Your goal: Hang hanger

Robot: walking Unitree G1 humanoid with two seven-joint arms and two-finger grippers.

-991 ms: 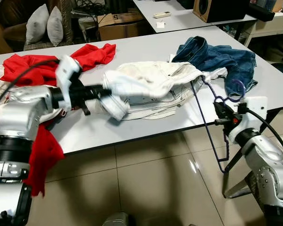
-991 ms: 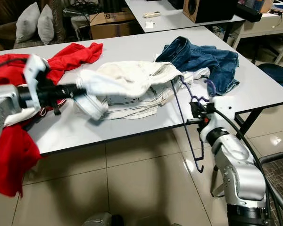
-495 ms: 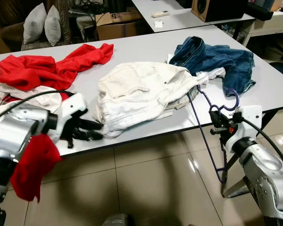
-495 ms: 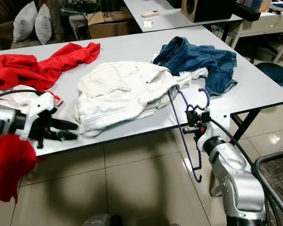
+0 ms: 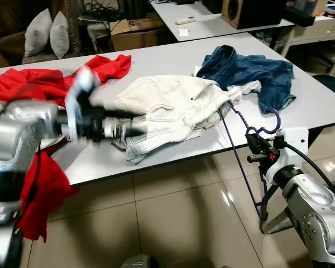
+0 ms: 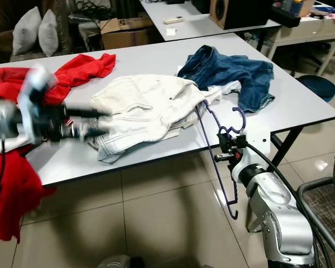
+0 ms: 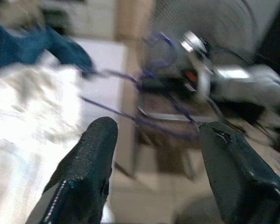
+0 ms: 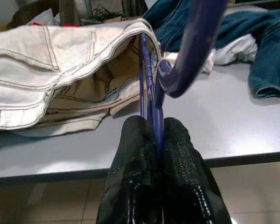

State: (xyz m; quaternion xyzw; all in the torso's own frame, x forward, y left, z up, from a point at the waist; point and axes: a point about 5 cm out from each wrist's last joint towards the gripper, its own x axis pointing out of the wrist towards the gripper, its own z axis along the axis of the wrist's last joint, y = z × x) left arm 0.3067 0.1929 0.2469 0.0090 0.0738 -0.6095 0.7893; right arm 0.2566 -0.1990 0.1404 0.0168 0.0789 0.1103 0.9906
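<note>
**Getting the white jeans onto the hanger without dragging the pile**

Right tool [image 5: 259, 149] is clamped tight on the neck of the purple hanger [image 5: 238, 149], just off the front edge of the tabletop [image 5: 156, 61]. The hook curls up above the fingers, and one arm of the hanger is tucked into the white jeans [image 5: 170, 106] while the other end dangles down toward the floor. Left tool [image 7: 154, 154] has its fingers spread wide with nothing in them, reaching across the jeans toward the hanger side; it's pretty blurry in the head views.

My take on doing this well: keep the right grip fixed so the hanger doesn't swing. Let the left pinch the waistband near the hanger arm, not the loose leg fabric. The blue jeans [image 5: 251, 70] sit right beside, so grab carefully or they'll come along too.
</note>
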